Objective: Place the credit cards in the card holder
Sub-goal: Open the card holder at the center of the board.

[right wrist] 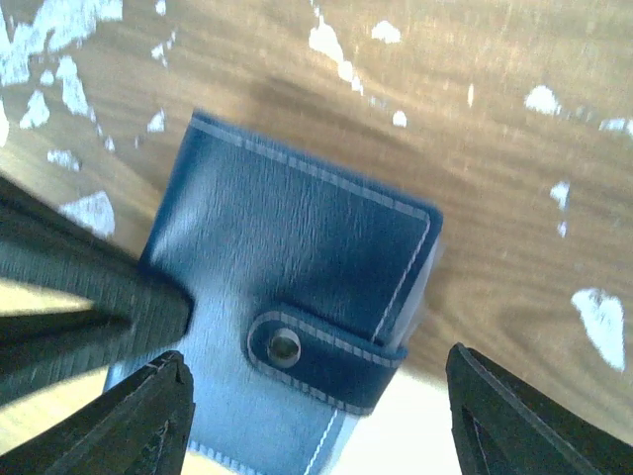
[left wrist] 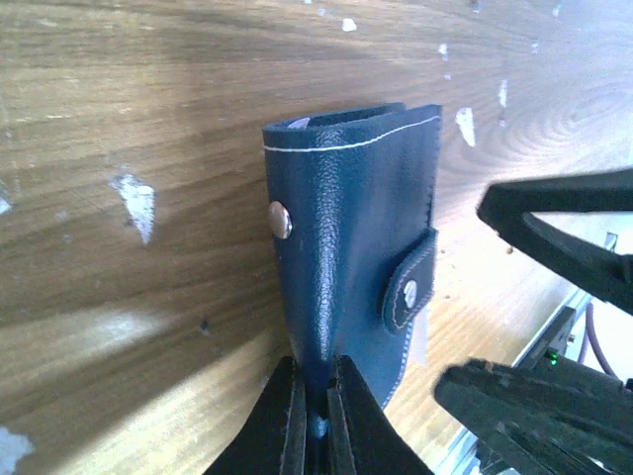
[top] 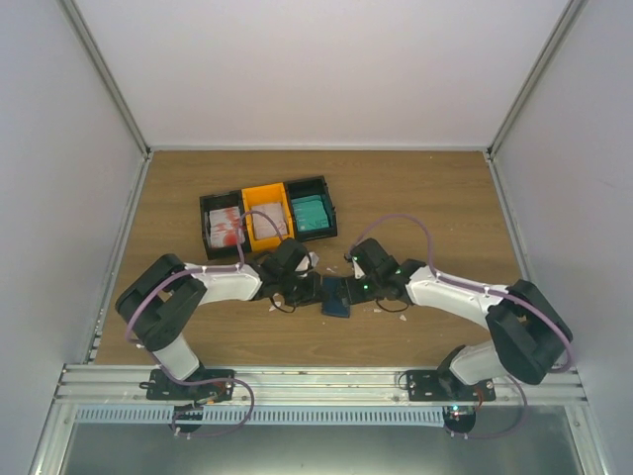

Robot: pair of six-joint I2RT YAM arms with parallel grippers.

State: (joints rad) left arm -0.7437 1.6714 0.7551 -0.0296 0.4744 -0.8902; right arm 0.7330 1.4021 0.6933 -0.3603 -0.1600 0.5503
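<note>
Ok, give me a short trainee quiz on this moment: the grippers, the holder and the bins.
1. True or false: the left gripper is shut on the holder.
2. In the top view, which of the three bins holds the teal cards? A left, B middle, C right.
3. Fill in: the right gripper straddles the holder with its jaws ____.
Key: 1 true; 2 C; 3 open.

Left arm (top: 213, 282), right arm (top: 445, 289): elbows out, forearms angled inward. Left gripper (left wrist: 315, 386) pinched tight on card holder (left wrist: 346, 228) edge. Right gripper (right wrist: 316, 371) jaws spread wide.
</note>
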